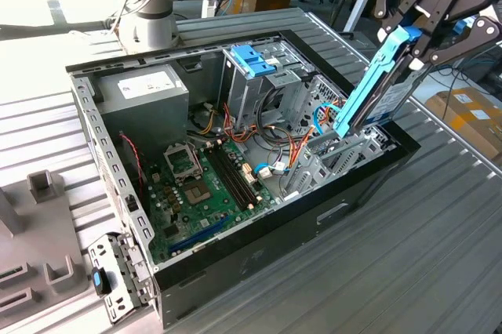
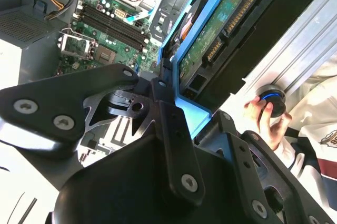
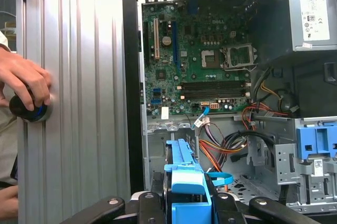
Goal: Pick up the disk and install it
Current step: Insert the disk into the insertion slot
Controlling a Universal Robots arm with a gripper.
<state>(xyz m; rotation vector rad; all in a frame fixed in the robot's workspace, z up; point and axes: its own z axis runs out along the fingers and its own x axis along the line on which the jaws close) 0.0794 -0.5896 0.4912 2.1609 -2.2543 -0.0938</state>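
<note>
My gripper (image 1: 427, 40) is shut on the disk (image 1: 375, 87), a dark metal drive in light-blue rails. In the exterior view it hangs steeply tilted at the right end of the open computer case (image 1: 118, 161). Its lower end is down at the grey drive bay (image 1: 333, 161); whether it touches the bay I cannot tell. In the second wrist view the disk (image 2: 221, 29) shows its green circuit board, with a black finger (image 2: 174, 124) pressed against a blue rail. The first wrist view looks along the disk (image 3: 185, 182) from between the fingers, over the bay floor.
A grey cage with a broad blue handle (image 1: 255, 59) stands in the case next to the bay. Coloured cables (image 1: 294, 146) lie between them. The motherboard (image 1: 204, 177) and power supply (image 1: 149, 91) fill the rest. A person's hand (image 3: 26, 84) rests on a black knob (image 3: 29, 109) on the ribbed table.
</note>
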